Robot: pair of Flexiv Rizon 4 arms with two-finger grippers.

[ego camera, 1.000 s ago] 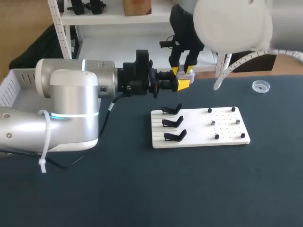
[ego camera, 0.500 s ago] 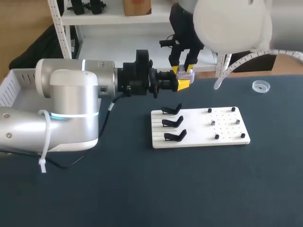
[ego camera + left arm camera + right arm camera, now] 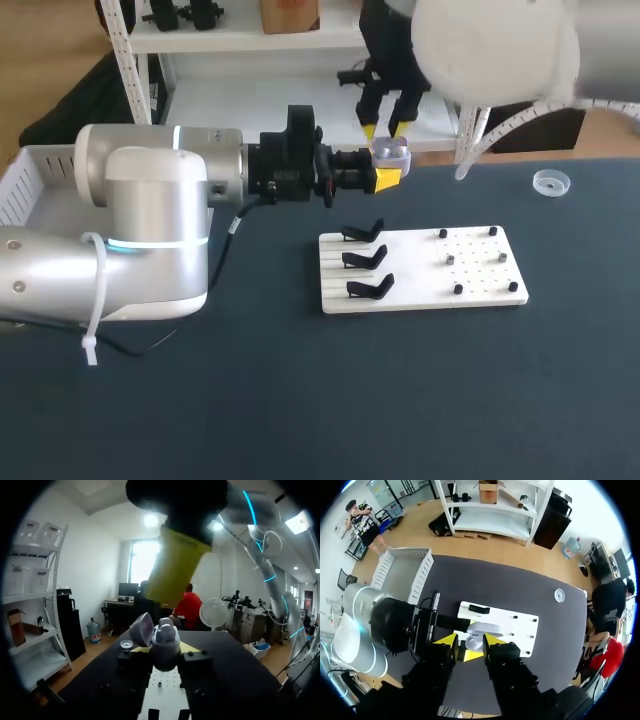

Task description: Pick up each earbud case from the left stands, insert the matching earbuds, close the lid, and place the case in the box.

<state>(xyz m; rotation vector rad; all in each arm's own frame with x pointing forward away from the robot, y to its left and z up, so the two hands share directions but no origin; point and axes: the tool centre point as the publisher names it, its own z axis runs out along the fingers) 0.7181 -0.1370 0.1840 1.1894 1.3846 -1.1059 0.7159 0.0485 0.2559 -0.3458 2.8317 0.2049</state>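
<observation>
Earbud case point(image 3: 391, 152) beyond stand board point(image 3: 480, 290); box point(image 3: 22, 172) far left

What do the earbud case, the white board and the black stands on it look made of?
The pale grey rounded earbud case looks like smooth moulded plastic: soft sheen on its open lid. The white flat rectangular board is matte, plastic or painted sheet, can't tell. The three black angled stands look like semi-gloss plastic, thin bent shapes.

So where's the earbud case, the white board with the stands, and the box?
earbud case point(image 3: 391, 152), head view, its pale rounded body.
white board point(image 3: 412, 265), head view, bare middle strip.
box point(image 3: 400, 571), right wrist view, its bare floor.
</observation>
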